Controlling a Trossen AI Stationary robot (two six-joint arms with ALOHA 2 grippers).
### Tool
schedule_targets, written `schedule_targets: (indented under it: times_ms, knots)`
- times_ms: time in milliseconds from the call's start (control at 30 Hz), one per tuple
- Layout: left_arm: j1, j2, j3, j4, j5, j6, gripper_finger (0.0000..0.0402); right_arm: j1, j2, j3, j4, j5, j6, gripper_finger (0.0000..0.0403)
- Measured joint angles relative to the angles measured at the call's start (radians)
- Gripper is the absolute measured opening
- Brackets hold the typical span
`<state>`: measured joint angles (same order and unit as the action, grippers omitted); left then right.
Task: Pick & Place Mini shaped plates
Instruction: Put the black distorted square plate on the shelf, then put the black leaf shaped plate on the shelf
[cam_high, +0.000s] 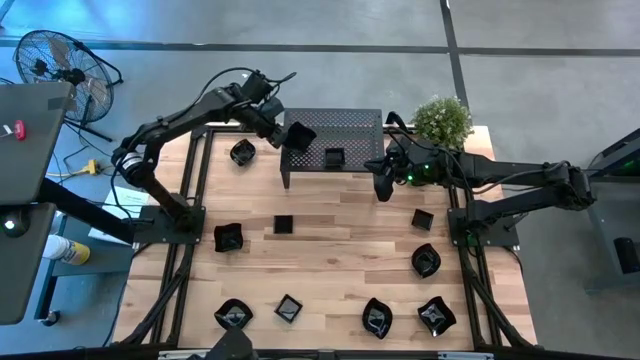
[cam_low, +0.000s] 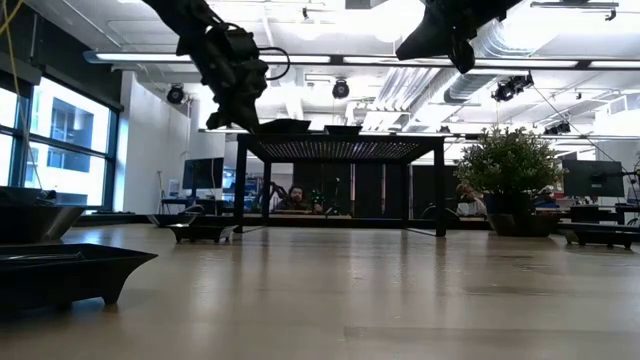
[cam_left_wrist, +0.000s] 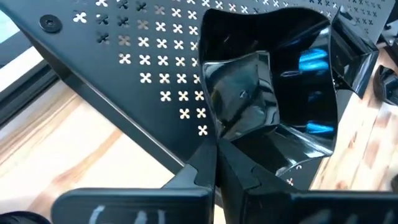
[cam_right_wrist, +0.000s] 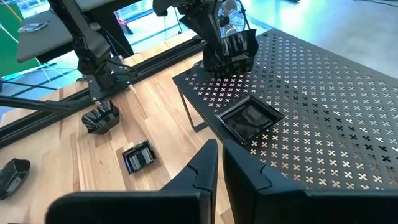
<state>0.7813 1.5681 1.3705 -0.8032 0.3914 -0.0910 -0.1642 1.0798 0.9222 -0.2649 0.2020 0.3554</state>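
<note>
A: Glossy black plate (cam_high: 299, 136), where is it?

B: Pinched in the left gripper (cam_left_wrist: 214, 163), over the left end of the rack (cam_high: 355, 125). In the left wrist view the fingers (cam_left_wrist: 198, 169) are pressed onto its wall. The low view shows it at the rack's top surface; whether it touches cannot be told.

A: What lies beside that gripper?

B: A square plate (cam_right_wrist: 250, 120) rests on the rack, near the held one. Another plate (cam_high: 242, 152) sits on the table (cam_high: 340, 235) on the gripper's other side.

A: Right gripper (cam_right_wrist: 219, 163)?

B: Fingers pressed together, holding nothing, raised off the rack's right end. Further plates lie across the table, well apart from both grippers. A plant (cam_high: 442, 120) stands behind the right arm.
</note>
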Motion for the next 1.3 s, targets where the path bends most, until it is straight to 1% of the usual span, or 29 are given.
schedule_targets:
  times_ms: [267,500,600,800,900,1133,1300]
  knots:
    - [0.0,0.0,0.0,0.054,-0.02,-0.045,0.0019,0.0,0.0,0.0,0.0,0.0,0.001,0.002]
    - [-0.001,0.0,0.0,0.053,-0.093,-0.076,0.0033,0.0,0.0,0.0,0.0,0.0,0.001,0.002]
    - [-0.001,0.0,0.0,0.055,-0.113,-0.082,0.0046,0.0,0.0,0.0,0.0,0.0,0.001,0.002]
    - [-0.002,0.0,0.0,0.086,-0.111,-0.098,0.0083,0.0,0.0,0.0,0.0,0.007,0.002,0.002]
    - [-0.002,0.001,0.0,0.112,-0.109,-0.106,0.0094,0.0,0.0,0.0,0.0,0.009,0.002,0.002]
    - [-0.002,-0.001,0.0,0.164,-0.094,-0.125,0.0097,0.0,0.0,0.0,0.0,0.016,0.002,0.002]
    - [-0.002,-0.028,-0.001,0.172,-0.128,-0.126,0.0096,0.0,-0.007,0.0,-0.001,0.015,0.006,0.002]
